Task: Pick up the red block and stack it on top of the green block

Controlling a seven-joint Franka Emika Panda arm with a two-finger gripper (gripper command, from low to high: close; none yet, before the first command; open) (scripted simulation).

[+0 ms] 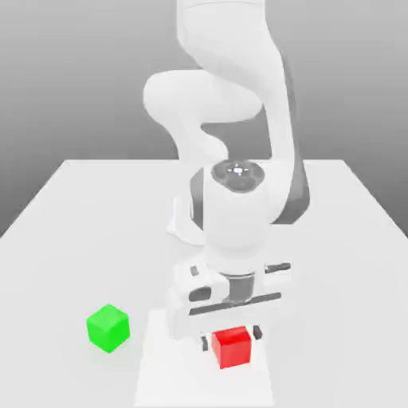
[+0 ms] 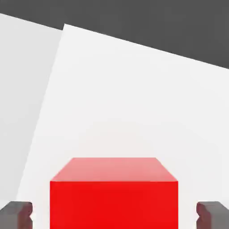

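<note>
The red block (image 1: 232,347) sits on the white table near its front edge. My gripper (image 1: 230,338) is lowered over it, open, with one dark finger on each side. In the hand view the red block (image 2: 114,197) lies between the two fingertips (image 2: 16,215), and a gap shows on each side of it, so nothing is touching. The green block (image 1: 108,327) rests on the table toward the exterior view's left of the red block, about two block widths away from the hand.
The white table (image 1: 96,223) stretches back to the arm's base (image 1: 185,223). A brighter rectangular patch (image 1: 163,374) lies on the table under the red block. The arm's large white links rise above the gripper.
</note>
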